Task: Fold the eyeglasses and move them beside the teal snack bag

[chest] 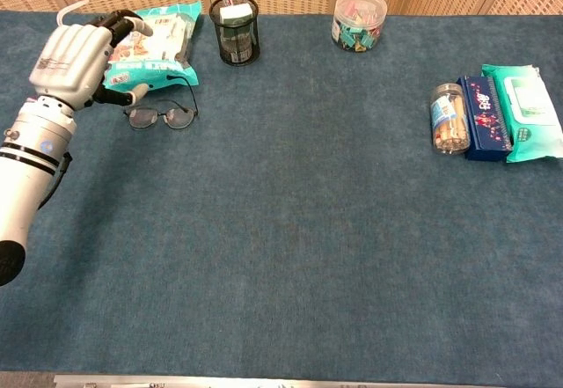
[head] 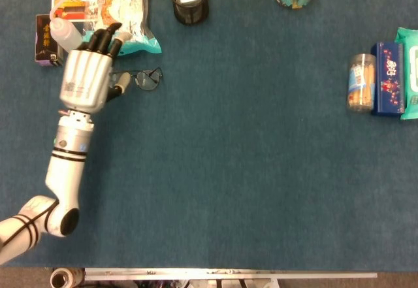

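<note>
From above, our left hand (head: 85, 79) hovers fingers apart, empty, beside the glasses (head: 140, 78), which lie just below the teal bag (head: 121, 7). At chest level, a mesh cup (chest: 235, 29) holds a marker; a jar (chest: 359, 19) holds clips.

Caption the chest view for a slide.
Eyeglasses lie on the table beside the teal snack bag, left hand open just to their left.
</note>
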Controlling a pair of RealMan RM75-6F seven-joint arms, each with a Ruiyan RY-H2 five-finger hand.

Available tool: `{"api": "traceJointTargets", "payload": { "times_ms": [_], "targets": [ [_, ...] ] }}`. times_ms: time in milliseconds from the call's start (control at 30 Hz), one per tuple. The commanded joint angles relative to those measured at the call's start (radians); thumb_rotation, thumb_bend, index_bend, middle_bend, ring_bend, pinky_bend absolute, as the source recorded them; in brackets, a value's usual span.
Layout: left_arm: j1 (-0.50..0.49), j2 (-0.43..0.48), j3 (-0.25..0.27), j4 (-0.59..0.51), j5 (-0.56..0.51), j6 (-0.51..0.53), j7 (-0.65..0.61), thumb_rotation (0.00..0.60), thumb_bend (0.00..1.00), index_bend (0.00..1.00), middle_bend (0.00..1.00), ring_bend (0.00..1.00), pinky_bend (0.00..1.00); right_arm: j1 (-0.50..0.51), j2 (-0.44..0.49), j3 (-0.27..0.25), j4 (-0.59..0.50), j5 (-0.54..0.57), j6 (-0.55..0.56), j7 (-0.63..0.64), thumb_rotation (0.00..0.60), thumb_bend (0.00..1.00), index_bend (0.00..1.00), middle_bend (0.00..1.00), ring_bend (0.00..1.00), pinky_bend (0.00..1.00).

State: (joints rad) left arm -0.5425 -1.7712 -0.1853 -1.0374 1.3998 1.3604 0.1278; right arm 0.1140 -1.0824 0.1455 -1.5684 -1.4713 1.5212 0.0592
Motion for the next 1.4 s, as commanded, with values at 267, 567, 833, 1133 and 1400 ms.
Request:
{"api": "traceJointTargets", "payload": {
  "times_ms": [267, 567, 833, 1133, 1400],
  "targets": [
    [0.051, 0.162, -0.034, -0.305, -0.029, 0.042, 0.104, 0.600, 0.24, 0.22, 0.18, 0.23, 0.51, 0.003, -0.003, 0.001, -0.003, -0.001, -0.002, -0.004, 0.600, 0.17, 0.23, 0.34, 0.32, 0.54],
    [0.033, 0.203, -0.047, -0.501, -0.013, 0.043, 0.217, 0.600, 0.24, 0.22, 0.18, 0.23, 0.51, -0.001, -0.002, 0.001, -0.004, -0.004, 0.009, 0.001, 0.600, 0.17, 0.23, 0.34, 0.32, 0.54],
    [-0.027, 0.151, -0.073, -0.523, -0.029, -0.005, 0.293, 0.600, 0.24, 0.22, 0.18, 0.23, 0.51, -0.007, 0.000, -0.001, -0.001, -0.002, 0.015, 0.005, 0.600, 0.17, 0.23, 0.34, 0.32, 0.54],
    [-0.076, 0.076, -0.080, -0.454, -0.081, -0.065, 0.334, 0.600, 0.24, 0.21, 0.17, 0.21, 0.48, -0.014, -0.001, -0.001, 0.013, 0.008, 0.015, 0.018, 0.600, 0.17, 0.23, 0.34, 0.32, 0.54],
    [-0.109, 0.025, -0.084, -0.400, -0.106, -0.093, 0.361, 0.600, 0.24, 0.21, 0.16, 0.19, 0.46, -0.013, -0.007, -0.003, 0.024, 0.009, 0.008, 0.025, 0.600, 0.17, 0.23, 0.34, 0.32, 0.54]
  ]
}}
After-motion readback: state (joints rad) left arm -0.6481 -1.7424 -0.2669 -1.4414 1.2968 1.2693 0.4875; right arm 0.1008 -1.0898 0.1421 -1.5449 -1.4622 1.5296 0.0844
